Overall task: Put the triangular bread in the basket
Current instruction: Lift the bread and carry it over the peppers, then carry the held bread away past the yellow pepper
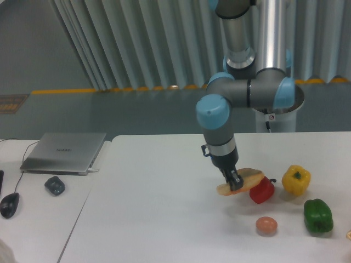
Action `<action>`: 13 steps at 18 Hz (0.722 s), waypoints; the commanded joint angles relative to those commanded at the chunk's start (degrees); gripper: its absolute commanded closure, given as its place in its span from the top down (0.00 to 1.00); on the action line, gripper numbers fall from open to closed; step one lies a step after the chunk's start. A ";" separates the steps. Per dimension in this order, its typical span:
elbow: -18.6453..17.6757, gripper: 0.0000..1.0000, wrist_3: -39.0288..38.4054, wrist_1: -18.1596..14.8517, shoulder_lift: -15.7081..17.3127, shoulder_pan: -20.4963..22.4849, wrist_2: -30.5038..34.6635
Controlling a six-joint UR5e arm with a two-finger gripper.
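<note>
The triangular bread (pixel 247 176) is a pale tan wedge right of the table's middle, tilted with its left end lower, well above the tabletop. My gripper (pixel 235 185) points down from above and its fingers are shut on the bread's middle. The bread's right end overlaps a red pepper (pixel 262 191) in view. No basket shows clearly; a small tan sliver (pixel 349 235) at the right edge is too cut off to identify.
A yellow pepper (pixel 296 179) and a green pepper (pixel 318 216) stand to the right of the bread. A small brown egg (pixel 266 225) lies in front. On the left table are a laptop (pixel 63 152), a mouse (pixel 9 205) and a small dark object (pixel 55 185).
</note>
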 joint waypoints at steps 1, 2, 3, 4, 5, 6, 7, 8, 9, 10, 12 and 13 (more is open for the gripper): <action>0.27 0.28 2.02 0.17 0.61 0.70 1.93; 0.70 0.28 4.65 0.09 1.84 2.27 3.42; 0.79 0.28 6.50 0.09 2.02 3.86 3.70; 0.80 0.28 7.65 0.35 2.03 5.09 3.70; 0.80 0.28 8.62 0.87 1.85 6.23 3.79; 1.06 0.30 9.15 2.10 1.50 6.94 4.05; 1.15 0.31 9.33 4.29 1.24 7.64 4.66; 1.15 0.31 9.33 5.79 1.23 8.96 5.19; 1.15 0.31 9.51 6.41 1.23 10.19 5.11; 1.23 0.31 10.21 6.50 1.23 11.77 5.20; 1.24 0.31 12.22 7.81 1.06 13.53 5.46; 1.23 0.31 12.58 8.61 1.06 14.50 5.46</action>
